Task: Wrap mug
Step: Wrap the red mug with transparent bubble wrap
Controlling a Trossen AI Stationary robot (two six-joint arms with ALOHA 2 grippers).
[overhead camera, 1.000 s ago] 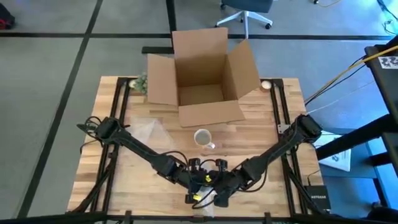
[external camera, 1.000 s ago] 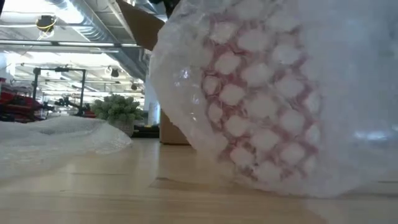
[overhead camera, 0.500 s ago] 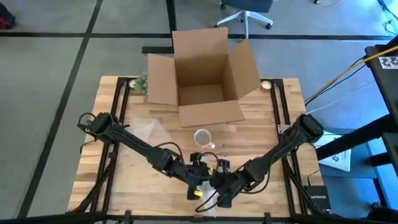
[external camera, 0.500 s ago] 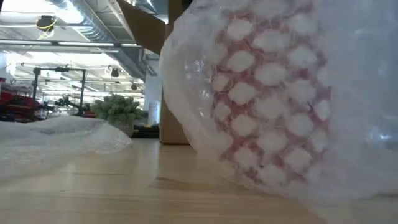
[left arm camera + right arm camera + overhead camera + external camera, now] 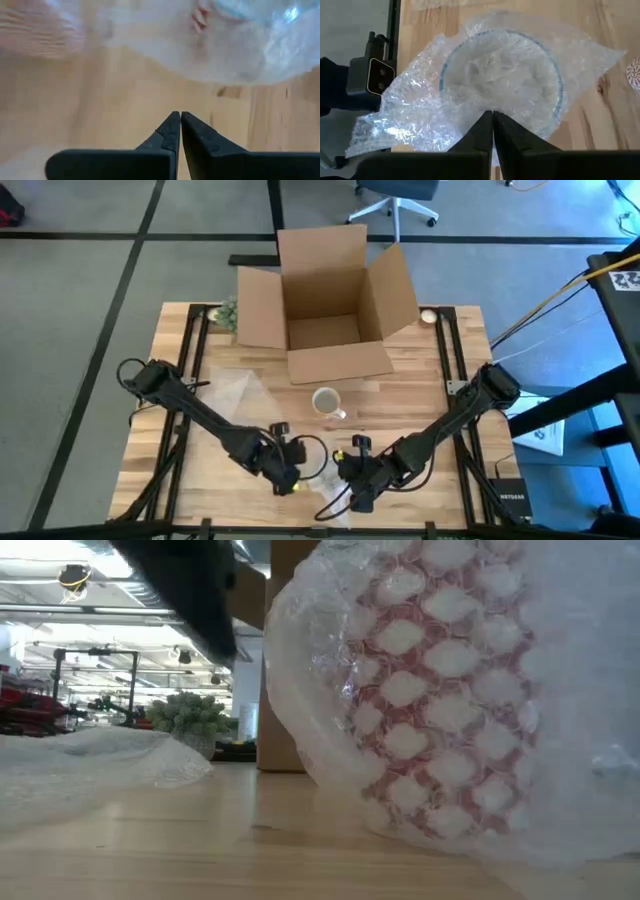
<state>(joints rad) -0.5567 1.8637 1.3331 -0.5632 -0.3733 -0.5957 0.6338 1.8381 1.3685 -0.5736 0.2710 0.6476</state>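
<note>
A mug bundled in clear bubble wrap [image 5: 322, 482] stands near the table's near edge; it fills the low view [image 5: 450, 700], a red pattern showing through, and the right wrist view shows its blue rim [image 5: 502, 80]. My right gripper [image 5: 345, 480] is shut at the bundle's right side. My left gripper [image 5: 180, 116] is shut over bare wood just left of the bundle [image 5: 240, 45], touching nothing. A bare beige mug [image 5: 326, 401] stands upright mid-table. My right gripper meets the loose bubble wrap at the bundle's side [image 5: 492, 107], coming slantwise from the table's right. The shut fingertips lie against the film; how many layers sit between them is hidden by the fingers. The bundle rests on the table.
An open cardboard box [image 5: 325, 305] stands at the far edge, its front flap down toward the bare mug. A second bubble-wrap sheet [image 5: 235, 392] lies flat on the table's left half. A small plant [image 5: 225, 313] sits left of the box. The low camera's mount [image 5: 370, 80] stands by the bundle.
My left gripper has drawn away from the bundle toward the table's left, and its arm now shows in the low view's upper left. The bundle has shifted slightly and turned a little in the low view. My right gripper has stayed at the bundle.
</note>
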